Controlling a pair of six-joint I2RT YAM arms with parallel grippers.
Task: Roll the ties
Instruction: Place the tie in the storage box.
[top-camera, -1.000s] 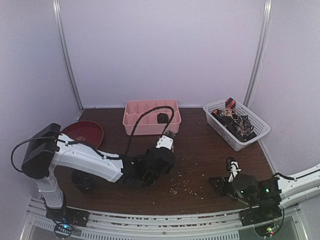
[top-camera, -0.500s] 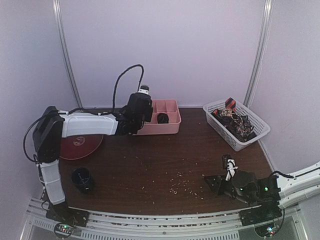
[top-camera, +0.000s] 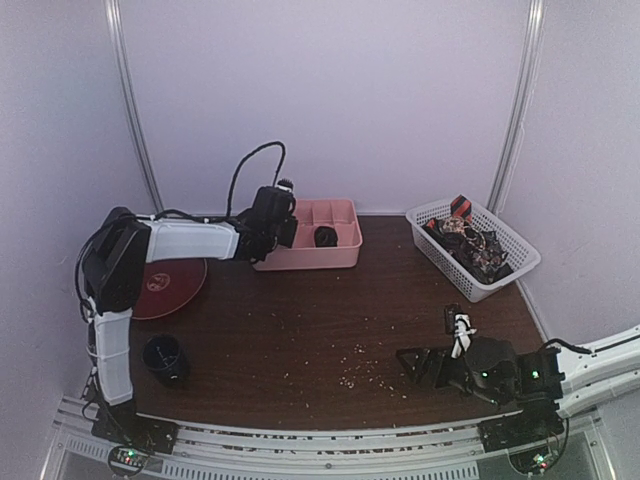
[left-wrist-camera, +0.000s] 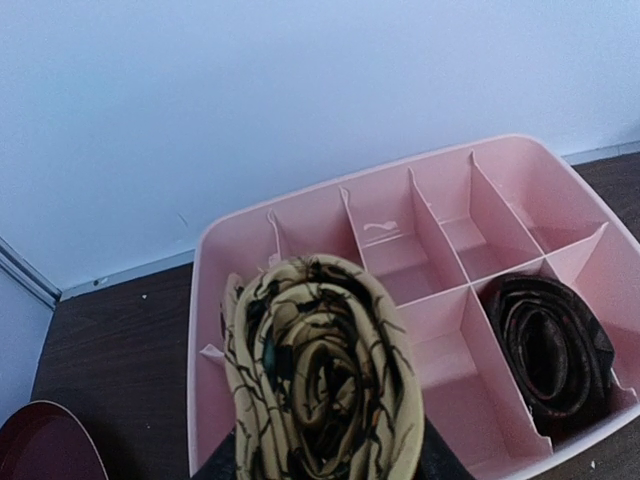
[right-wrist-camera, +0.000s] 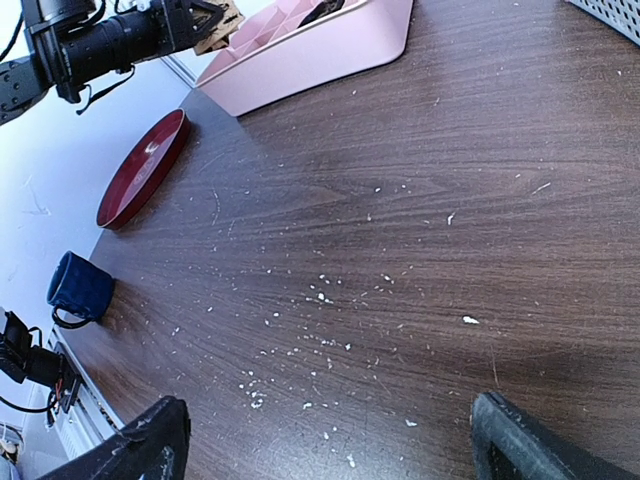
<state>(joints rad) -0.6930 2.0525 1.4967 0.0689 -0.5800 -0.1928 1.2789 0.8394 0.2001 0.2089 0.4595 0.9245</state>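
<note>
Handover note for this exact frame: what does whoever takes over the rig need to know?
Left end effector: shut on the rolled tan tie, held at the left end of the pink tray, not yet set down.
Right end effector: open, empty, low over the table.
Done: a dark rolled tie sits in one tray compartment; the tan one is rolled.
Left: seat the tan tie in a free compartment, then roll the loose ties heaped in the white basket.
</note>
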